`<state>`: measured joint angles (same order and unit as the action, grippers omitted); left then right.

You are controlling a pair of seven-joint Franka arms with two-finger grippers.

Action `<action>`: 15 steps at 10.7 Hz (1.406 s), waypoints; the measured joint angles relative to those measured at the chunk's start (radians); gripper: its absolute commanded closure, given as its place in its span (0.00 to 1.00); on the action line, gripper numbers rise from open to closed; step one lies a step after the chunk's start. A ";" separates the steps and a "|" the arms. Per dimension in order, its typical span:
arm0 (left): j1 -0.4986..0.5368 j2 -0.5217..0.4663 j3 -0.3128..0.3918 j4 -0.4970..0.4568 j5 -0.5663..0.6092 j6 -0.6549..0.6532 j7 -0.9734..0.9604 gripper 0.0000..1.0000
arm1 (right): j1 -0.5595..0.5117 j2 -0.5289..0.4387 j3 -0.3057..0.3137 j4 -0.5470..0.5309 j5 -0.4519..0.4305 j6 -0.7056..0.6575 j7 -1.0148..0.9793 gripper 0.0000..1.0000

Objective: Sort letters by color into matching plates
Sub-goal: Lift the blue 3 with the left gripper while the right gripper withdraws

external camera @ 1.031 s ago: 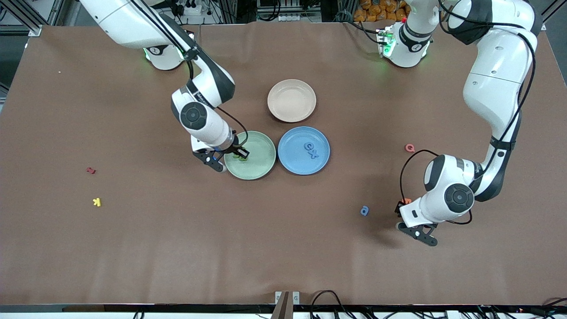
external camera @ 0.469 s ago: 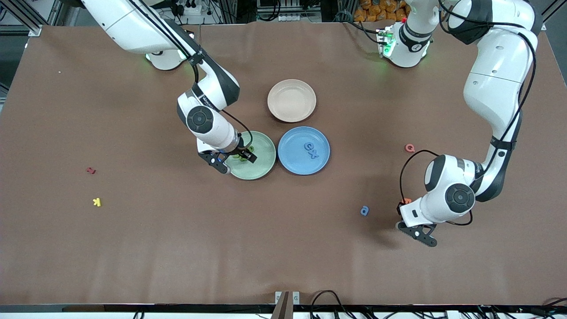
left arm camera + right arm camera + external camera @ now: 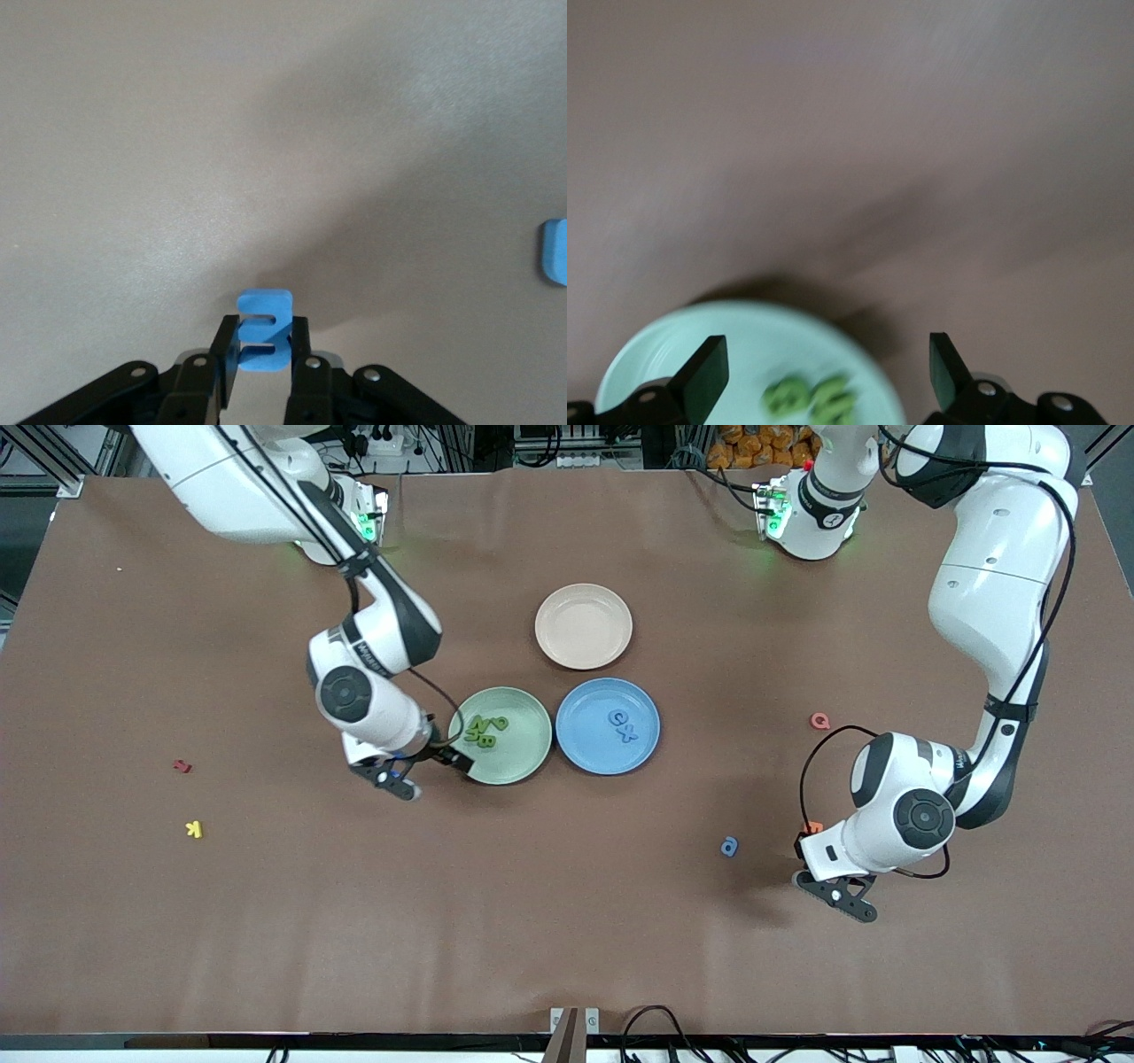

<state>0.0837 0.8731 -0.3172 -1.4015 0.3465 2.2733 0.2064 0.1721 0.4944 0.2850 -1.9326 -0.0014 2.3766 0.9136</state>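
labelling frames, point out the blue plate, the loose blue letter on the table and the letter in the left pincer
blue plate (image 3: 585, 757), front view, bare rim
loose blue letter (image 3: 729, 847), front view, middle
held blue letter (image 3: 264, 332), left wrist view, middle

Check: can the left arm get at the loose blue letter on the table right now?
Probably not yet: the left gripper is shut on another blue letter. The loose blue letter lies uncovered beside it.

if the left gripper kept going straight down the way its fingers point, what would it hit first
Most likely the bare table: the left gripper, shut on a blue letter, points at plain brown cloth. Depth is hard to judge.
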 measured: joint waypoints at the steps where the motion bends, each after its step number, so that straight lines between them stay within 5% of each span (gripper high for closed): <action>1: -0.001 -0.011 -0.003 0.000 0.000 -0.012 0.000 1.00 | -0.019 -0.002 -0.031 0.002 0.000 0.000 -0.081 0.00; 9: -0.002 -0.106 -0.107 -0.002 0.000 -0.227 -0.120 1.00 | -0.261 -0.022 -0.166 0.004 -0.040 -0.007 -0.619 0.00; 15: -0.006 -0.200 -0.221 -0.145 -0.001 -0.282 -0.339 1.00 | -0.312 -0.028 -0.267 0.012 -0.070 -0.007 -0.807 0.00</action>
<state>0.0776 0.6729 -0.5387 -1.5461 0.3460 1.9918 -0.1326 -0.1397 0.4669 0.0178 -1.9203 -0.0718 2.3695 0.1064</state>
